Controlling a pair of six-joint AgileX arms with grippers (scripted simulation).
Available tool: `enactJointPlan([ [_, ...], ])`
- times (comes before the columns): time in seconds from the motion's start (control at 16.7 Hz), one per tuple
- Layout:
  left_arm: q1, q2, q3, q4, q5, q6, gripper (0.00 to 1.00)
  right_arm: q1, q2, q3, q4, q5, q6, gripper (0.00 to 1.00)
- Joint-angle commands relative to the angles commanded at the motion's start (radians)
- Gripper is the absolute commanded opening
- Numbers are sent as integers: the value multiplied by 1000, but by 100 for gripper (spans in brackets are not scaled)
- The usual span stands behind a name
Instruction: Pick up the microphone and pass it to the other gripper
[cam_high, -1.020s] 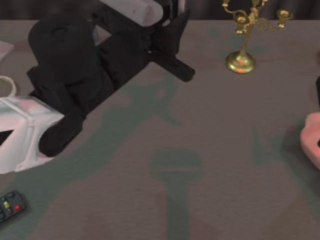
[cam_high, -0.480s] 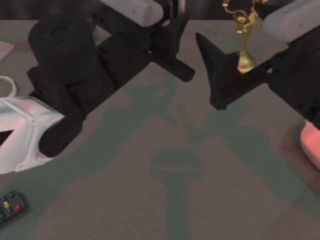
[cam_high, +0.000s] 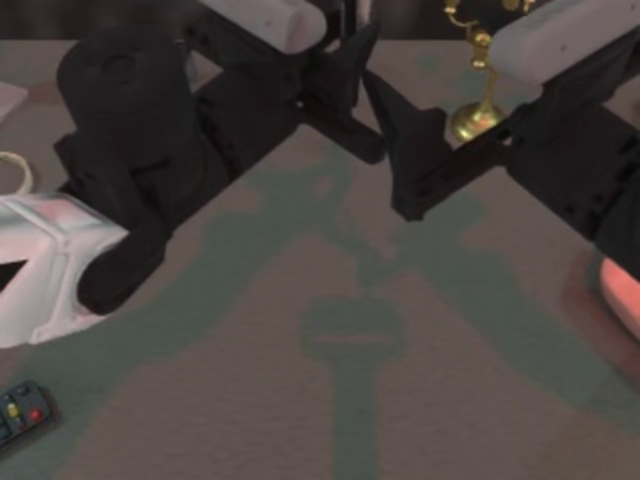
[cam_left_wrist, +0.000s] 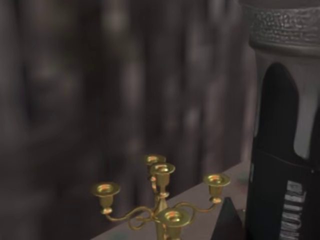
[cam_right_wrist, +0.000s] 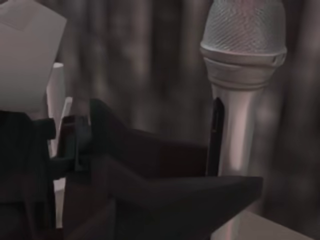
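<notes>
The microphone (cam_right_wrist: 243, 75) stands upright, its silver mesh head on top and a pale barrel below; it also fills the side of the left wrist view (cam_left_wrist: 280, 30). My left gripper (cam_high: 358, 92) holds it raised near the back of the table, a black finger (cam_right_wrist: 215, 135) pressed along the barrel. I can make out only part of the microphone in the top view, at the top edge. My right gripper (cam_high: 392, 150) is open just to the right of the left one, fingers spread and close to the microphone but apart from it.
A golden candelabra (cam_high: 480, 110) stands at the back right, partly behind my right arm, and shows in the left wrist view (cam_left_wrist: 160, 210). A remote control (cam_high: 22, 410) lies at the front left. A pink object (cam_high: 625, 290) sits at the right edge.
My right arm has come into view from the right and moved left, its open gripper now beside the left gripper. The left arm and the microphone have stayed still.
</notes>
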Motion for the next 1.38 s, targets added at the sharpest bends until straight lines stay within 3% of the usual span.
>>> enactJointPlan([
  [0.54, 0, 0, 0, 0, 0, 0, 0, -32, 364, 278, 80, -29, 1, 100],
  [0.9, 0, 0, 0, 0, 0, 0, 0, -39, 407, 317, 90, -35, 0, 100],
  [1.38, 0, 0, 0, 0, 0, 0, 0, -39, 407, 317, 90, -35, 0, 40],
])
